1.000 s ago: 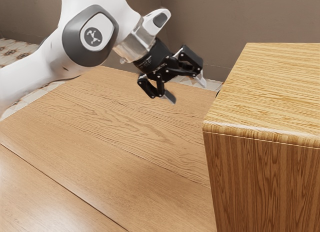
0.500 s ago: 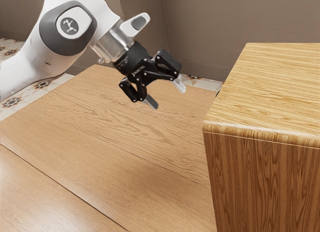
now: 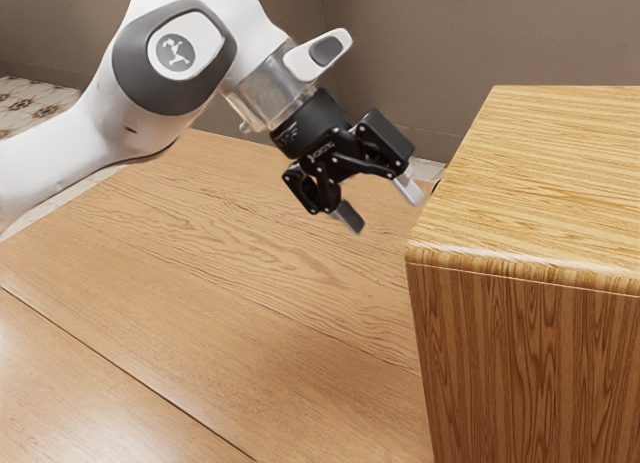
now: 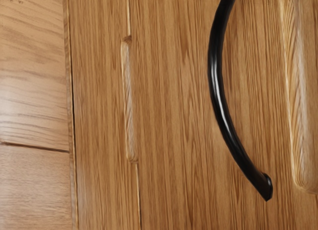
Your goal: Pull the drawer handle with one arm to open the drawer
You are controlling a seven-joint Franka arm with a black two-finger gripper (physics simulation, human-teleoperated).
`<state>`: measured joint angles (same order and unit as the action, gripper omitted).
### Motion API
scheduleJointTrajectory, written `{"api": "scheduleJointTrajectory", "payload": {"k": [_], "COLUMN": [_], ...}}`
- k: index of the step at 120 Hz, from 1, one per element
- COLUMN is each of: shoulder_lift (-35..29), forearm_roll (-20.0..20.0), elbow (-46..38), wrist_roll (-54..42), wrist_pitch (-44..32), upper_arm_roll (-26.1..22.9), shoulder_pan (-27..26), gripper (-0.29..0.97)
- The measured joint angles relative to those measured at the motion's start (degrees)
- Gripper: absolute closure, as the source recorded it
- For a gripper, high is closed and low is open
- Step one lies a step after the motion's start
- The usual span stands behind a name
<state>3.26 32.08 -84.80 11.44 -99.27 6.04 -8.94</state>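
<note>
The black two-finger gripper (image 3: pixel 380 205) hangs wide open and empty above the table, just beside the light-oak wooden cabinet (image 3: pixel 540 213). The curved black drawer handle (image 4: pixel 219 103) sits on the cabinet's front before the hand, apparently untouched.

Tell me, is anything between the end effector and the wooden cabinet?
Nothing. The exterior view shows only a bare gap over the table between the open end effector and the cabinet.

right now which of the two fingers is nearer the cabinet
The upper finger, its pale tip close by the wooden cabinet; the lower finger hangs farther back over the table.
</note>
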Motion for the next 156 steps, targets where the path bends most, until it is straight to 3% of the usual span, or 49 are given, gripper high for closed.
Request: {"api": "scheduleJointTrajectory", "payload": {"k": [21,95,156], "shoulder_lift": [1.46,7.24,8.48], "forearm_roll": [0.76,1.25,1.27], "elbow": [0.28,6.7,7.8], "wrist_roll": [-0.85,-2.55,-3.09], "wrist_pitch": [-0.36,-2.44,-2.74], "upper_arm_roll": [0.01,0.02,-0.48], "shoulder_pan": [2.18,2.68,2.34], "gripper": [0.0,0.0,0.0]}}
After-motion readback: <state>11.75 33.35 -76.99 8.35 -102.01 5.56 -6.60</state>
